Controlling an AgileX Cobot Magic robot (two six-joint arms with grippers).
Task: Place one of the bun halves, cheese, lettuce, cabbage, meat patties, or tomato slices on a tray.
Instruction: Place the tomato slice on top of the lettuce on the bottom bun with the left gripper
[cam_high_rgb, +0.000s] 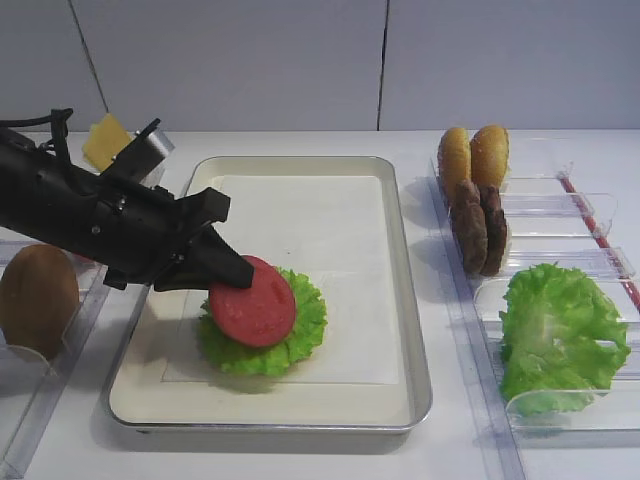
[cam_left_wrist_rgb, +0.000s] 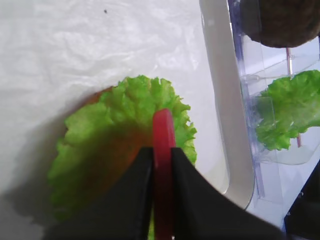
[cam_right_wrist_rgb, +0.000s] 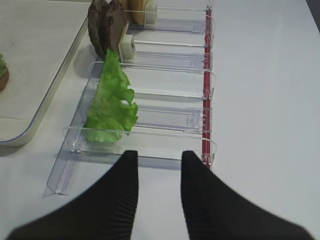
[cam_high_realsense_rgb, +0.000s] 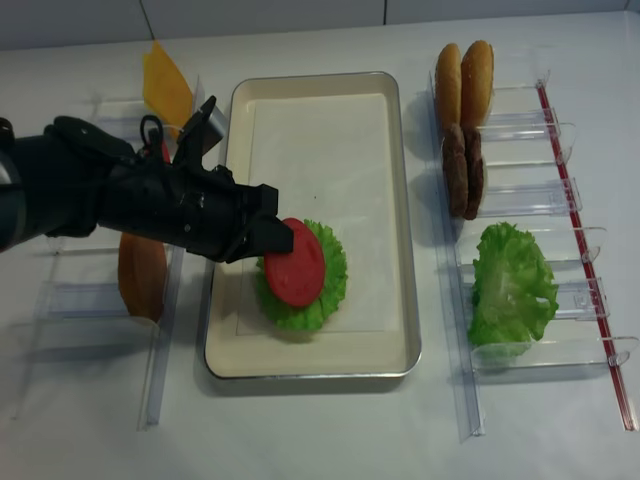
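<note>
My left gripper (cam_high_rgb: 240, 275) is shut on a red tomato slice (cam_high_rgb: 253, 302), pinching its edge between both fingers (cam_left_wrist_rgb: 187, 175). The slice (cam_high_realsense_rgb: 296, 262) hangs tilted over a lettuce leaf (cam_high_rgb: 310, 318) that lies on the front half of the cream tray (cam_high_rgb: 418, 330). Whether the slice touches the leaf I cannot tell. An orange-brown edge (cam_left_wrist_rgb: 95, 96) shows under the leaf. My right gripper (cam_right_wrist_rgb: 159, 156) stands open and holds nothing, above the table just in front of the right-hand clear rack (cam_right_wrist_rgb: 165, 120).
The right rack holds two golden buns (cam_high_rgb: 475, 155), two dark patties (cam_high_rgb: 480, 228) and a big lettuce leaf (cam_high_rgb: 560, 335). On the left rack stand a brown bun (cam_high_rgb: 38, 295) and a yellow cheese slice (cam_high_rgb: 105, 140). The tray's back half shows bare paper liner (cam_high_rgb: 300, 210).
</note>
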